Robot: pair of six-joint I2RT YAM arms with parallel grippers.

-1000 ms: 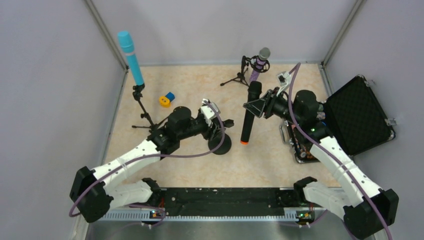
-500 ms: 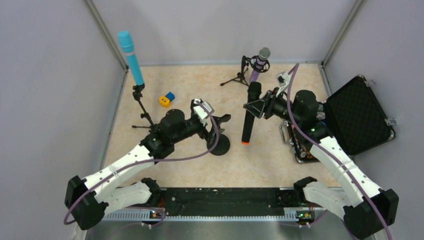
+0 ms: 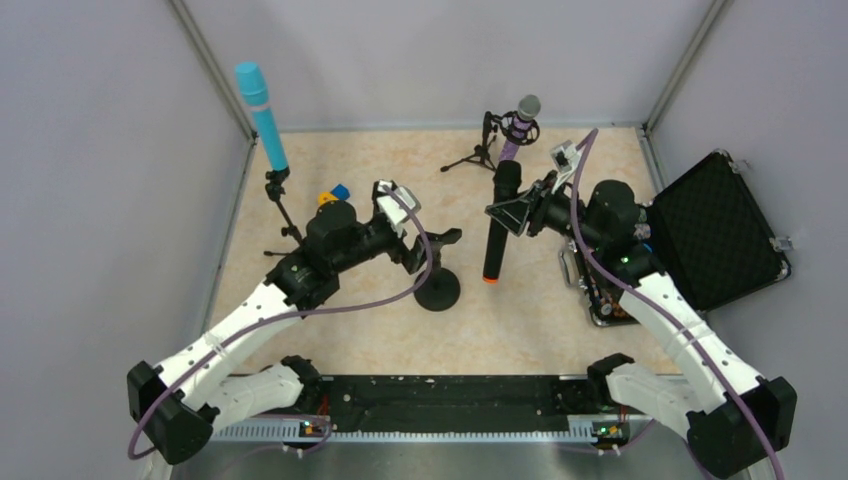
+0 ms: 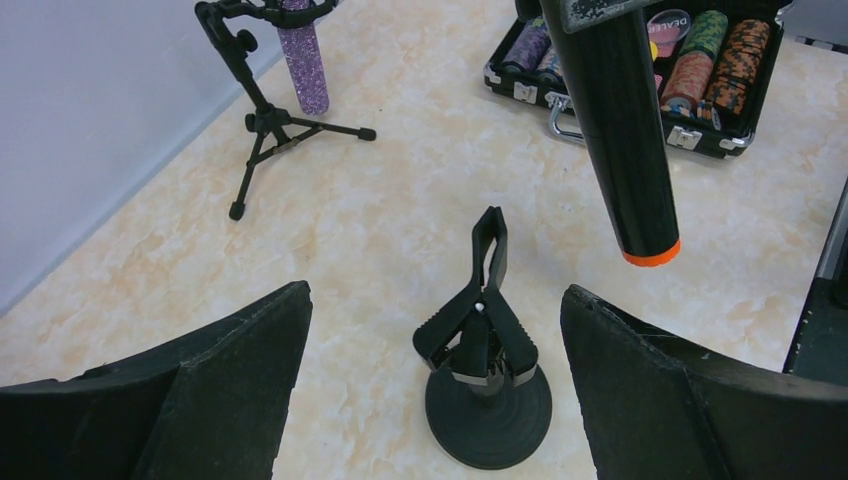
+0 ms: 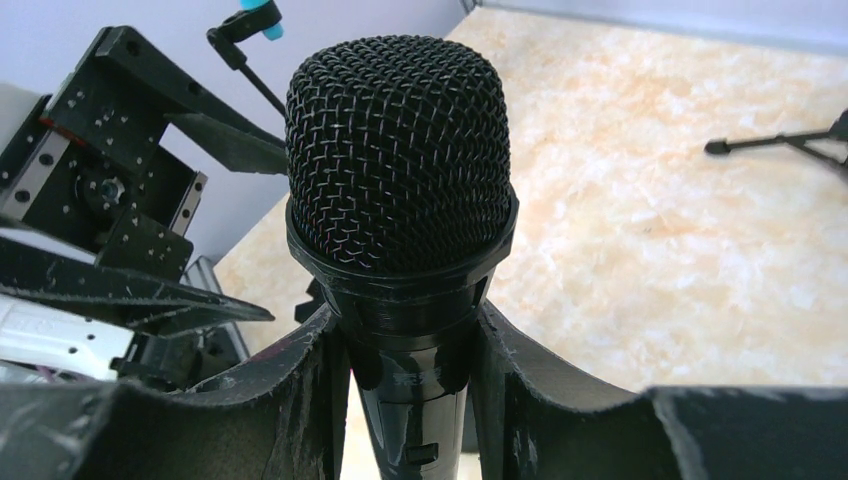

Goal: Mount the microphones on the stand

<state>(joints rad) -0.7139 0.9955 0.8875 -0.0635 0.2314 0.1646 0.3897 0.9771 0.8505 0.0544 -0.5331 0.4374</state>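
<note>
Microphones are in 3 places. The black microphone [image 3: 498, 225] hangs straight up and down in the air over the table [image 3: 380, 170], orange end at the bottom. The right gripper [image 5: 415, 380] is squeezed tight around it, just under its round mesh head. The left gripper [image 4: 430, 310] is spread wide and holds nothing. The clip stand [image 4: 488, 400] with the round base sits below it. The purple microphone [image 3: 518, 125] sits in a tripod stand [image 3: 480, 155] at the back. The blue microphone [image 3: 262, 115] stands tall at the back left.

The right gripper [image 3: 505, 213] clamps the all-black stick microphone [image 3: 492, 255], orange end down, just right of the round-based black stand [image 3: 438, 290]; the left gripper [image 3: 430, 250], jaws spread, hovers just beside it
</note>
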